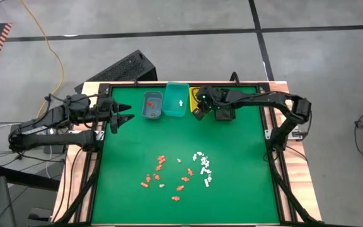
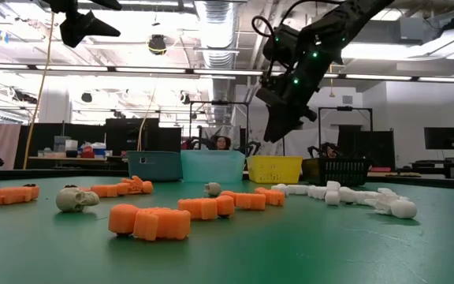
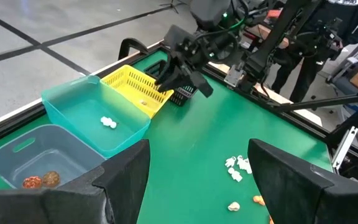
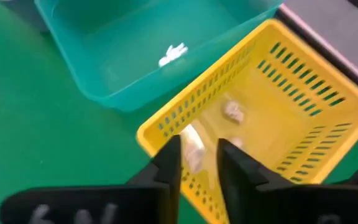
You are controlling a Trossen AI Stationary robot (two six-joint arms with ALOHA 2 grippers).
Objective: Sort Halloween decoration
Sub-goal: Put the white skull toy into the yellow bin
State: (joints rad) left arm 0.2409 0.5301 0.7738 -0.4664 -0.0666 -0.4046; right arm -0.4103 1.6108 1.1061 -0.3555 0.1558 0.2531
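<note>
we take the yellow bin (image 4: 272, 118) as our landmark. our right gripper (image 4: 199, 163) hangs just above its near rim, fingers opening and empty above a small pale piece (image 4: 193, 151), which we judge has just been dropped in. two tan pieces (image 4: 234, 112) already lie inside this bin. just beside it on the left-arm side, the teal bin (image 3: 89, 115) holds a single white piece (image 3: 108, 122), and beyond that the blue bin (image 3: 23, 155) holds two orange-red pieces (image 3: 41, 180). our left gripper (image 1: 123, 120) waits beyond the blue bin, above the table's edge, fingers spread wide and empty.

most of the sorting is still left, in our judgement: well away from the yellow bin, in the middle of the green table (image 1: 232, 157), lie a scatter of orange pieces (image 1: 159, 173) and a cluster of white pieces (image 1: 202, 167).
</note>
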